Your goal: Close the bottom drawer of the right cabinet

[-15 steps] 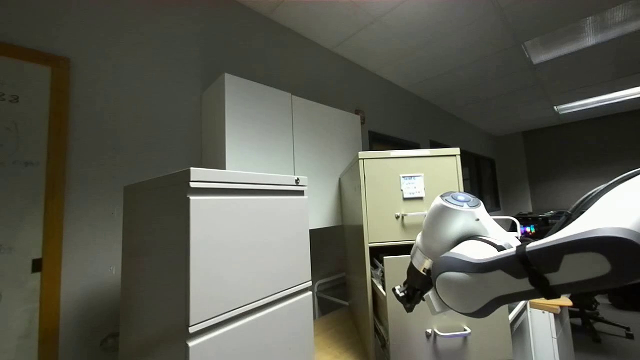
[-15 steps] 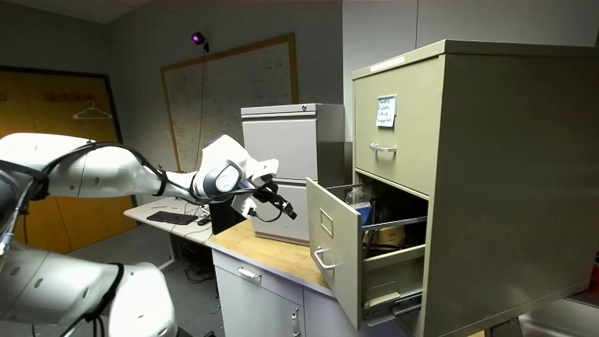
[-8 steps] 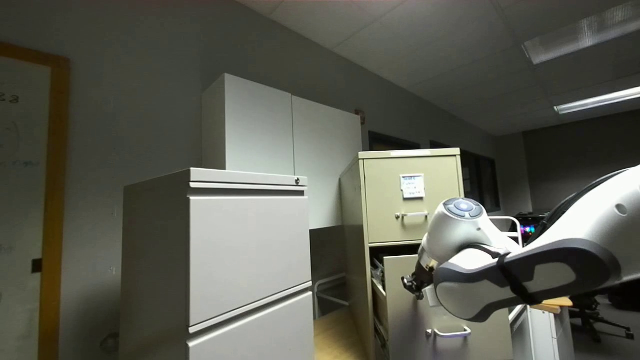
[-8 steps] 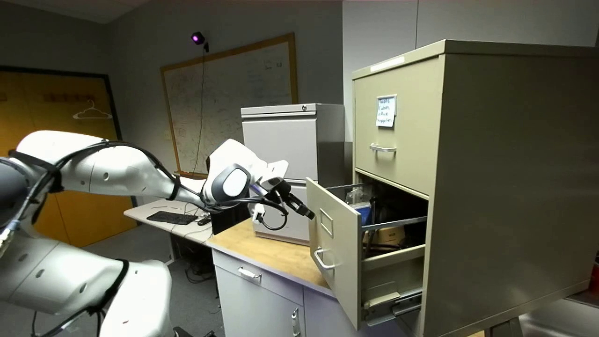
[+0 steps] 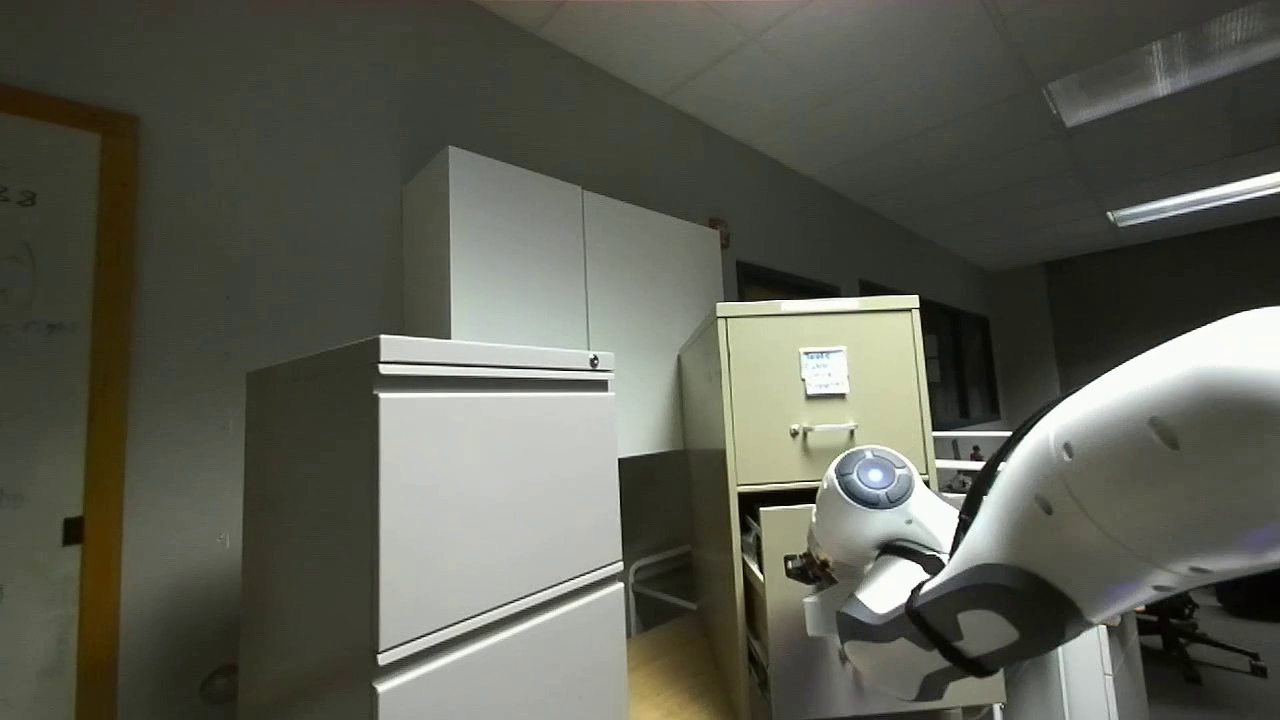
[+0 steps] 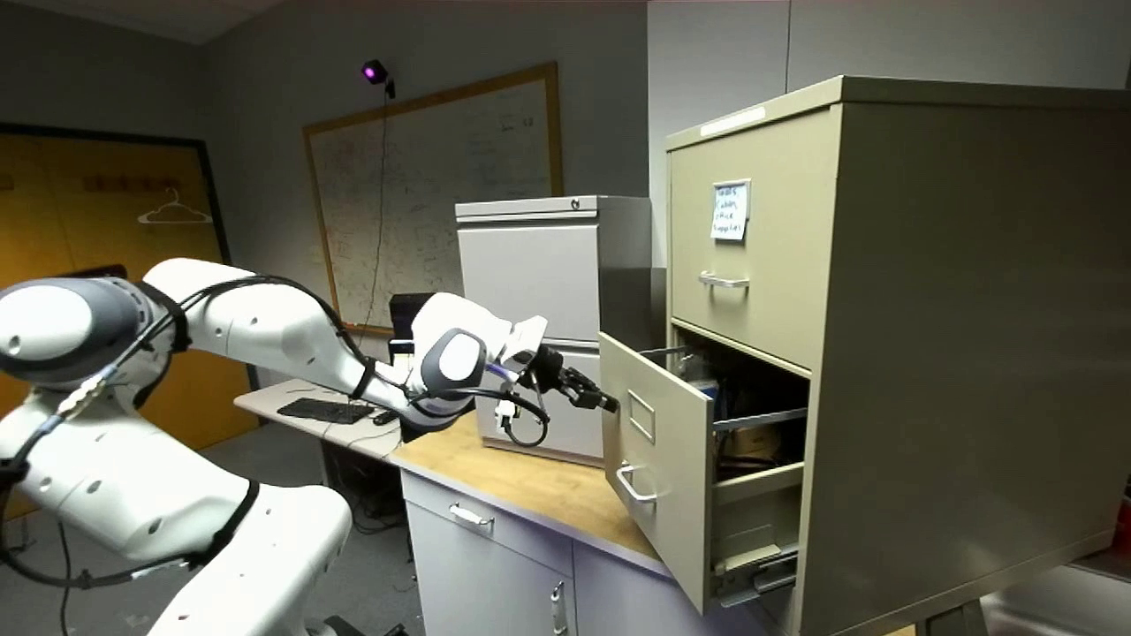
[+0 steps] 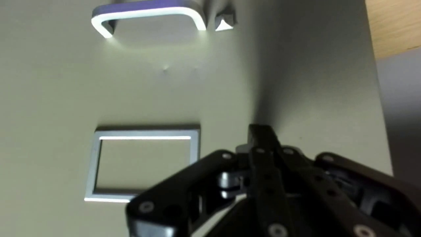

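The right cabinet, beige metal, shows in both exterior views (image 5: 770,400) (image 6: 954,336). Its top drawer is shut. Its bottom drawer (image 6: 658,530) is pulled part way out, with items inside; its front also shows in an exterior view (image 5: 790,630) and fills much of the wrist view (image 7: 148,85). The front has a metal handle (image 7: 148,12) and an empty label frame (image 7: 146,133). My gripper (image 6: 611,404) is shut and holds nothing. Its tips, also in the wrist view (image 7: 261,130), appear to touch the drawer front beside the label frame, near the front's side edge.
A light-grey cabinet (image 6: 530,274) stands beside the beige one on a wood-topped counter (image 6: 521,481). A tall white cupboard (image 5: 650,310) is behind. A desk with a keyboard (image 6: 325,411) stands farther back.
The arm has moved forward to the drawer front. In the last half second the bottom drawer has slid part way inward. The gripper looks shut throughout.
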`<control>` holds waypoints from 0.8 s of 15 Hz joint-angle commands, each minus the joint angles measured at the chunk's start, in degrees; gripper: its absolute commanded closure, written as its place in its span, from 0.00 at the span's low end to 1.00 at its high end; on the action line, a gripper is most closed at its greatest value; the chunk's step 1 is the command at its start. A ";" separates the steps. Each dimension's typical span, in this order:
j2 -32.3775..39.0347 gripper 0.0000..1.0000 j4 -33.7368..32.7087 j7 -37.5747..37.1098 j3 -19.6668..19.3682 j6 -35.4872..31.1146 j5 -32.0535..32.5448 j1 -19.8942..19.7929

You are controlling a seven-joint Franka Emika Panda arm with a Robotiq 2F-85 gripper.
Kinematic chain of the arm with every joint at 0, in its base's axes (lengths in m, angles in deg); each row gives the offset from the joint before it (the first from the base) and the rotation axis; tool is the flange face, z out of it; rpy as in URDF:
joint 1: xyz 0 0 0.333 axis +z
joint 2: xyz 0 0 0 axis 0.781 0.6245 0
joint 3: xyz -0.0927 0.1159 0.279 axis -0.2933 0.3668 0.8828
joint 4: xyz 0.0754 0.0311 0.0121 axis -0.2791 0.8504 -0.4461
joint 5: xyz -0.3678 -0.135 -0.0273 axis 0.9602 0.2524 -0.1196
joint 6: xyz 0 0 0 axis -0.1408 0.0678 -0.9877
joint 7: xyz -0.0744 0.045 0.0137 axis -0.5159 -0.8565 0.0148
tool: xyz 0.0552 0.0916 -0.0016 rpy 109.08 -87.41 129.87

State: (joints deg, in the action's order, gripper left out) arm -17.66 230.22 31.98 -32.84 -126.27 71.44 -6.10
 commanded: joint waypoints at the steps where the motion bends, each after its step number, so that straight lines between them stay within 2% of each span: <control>1: 1.08 1.00 -4.50 -4.31 12.37 -2.09 -1.45 -12.80; 4: -0.45 1.00 -7.76 -5.73 21.30 -1.43 -4.11 -21.23; 7: -1.45 1.00 -11.65 -5.61 28.23 0.69 -7.50 -27.39; 12: -3.35 1.00 -19.03 -5.31 36.45 6.80 -10.51 -35.03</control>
State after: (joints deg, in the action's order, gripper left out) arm -21.46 217.92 27.20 -1.69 -122.32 62.08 -35.17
